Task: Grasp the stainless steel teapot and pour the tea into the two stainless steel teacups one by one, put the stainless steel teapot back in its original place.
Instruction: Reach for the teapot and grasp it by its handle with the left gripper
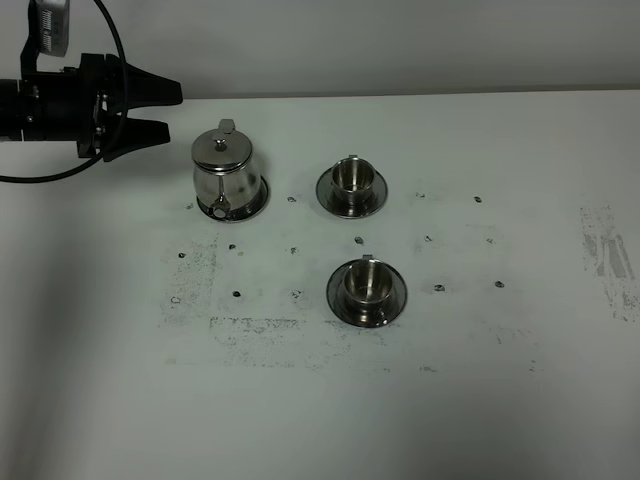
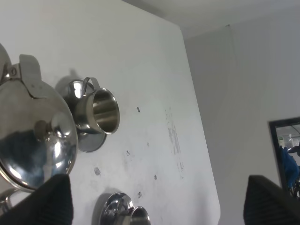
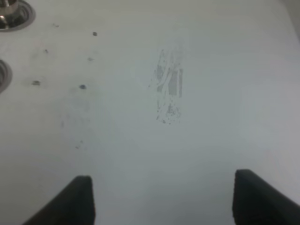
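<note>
Left gripper (image 1: 171, 112) hovers over the far-left corner of the table (image 1: 520, 400), jaws spread wide, nothing between them, tips aimed at the stainless steel teapot (image 1: 228, 170) and just short of it. Teapot stands upright, lid down, on its round saucer (image 1: 262, 196) (the original place), near the far edge and left of the middle. Lid tab points toward the far edge; the loop handle itself is hard to make out. Far teacup (image 1: 350, 177) sits on its own saucer beside the teapot, further along the far edge; near teacup (image 1: 367, 284) sits on its saucer about the table's centre, apart from the first. Right gripper (image 3: 163, 187) is spread open, empty, over bare scuffed table toward the right edge. Step in hand, as I judge it: the approach and first grasp; no pouring done. To do it well, bring the jaws in level and close on the handle rather than the slick conical wall, which would likely slip. Grip firmly so the pot cannot swing when tipped. Lift straight up, leaving the saucer undisturbed, since it marks the return spot.
</note>
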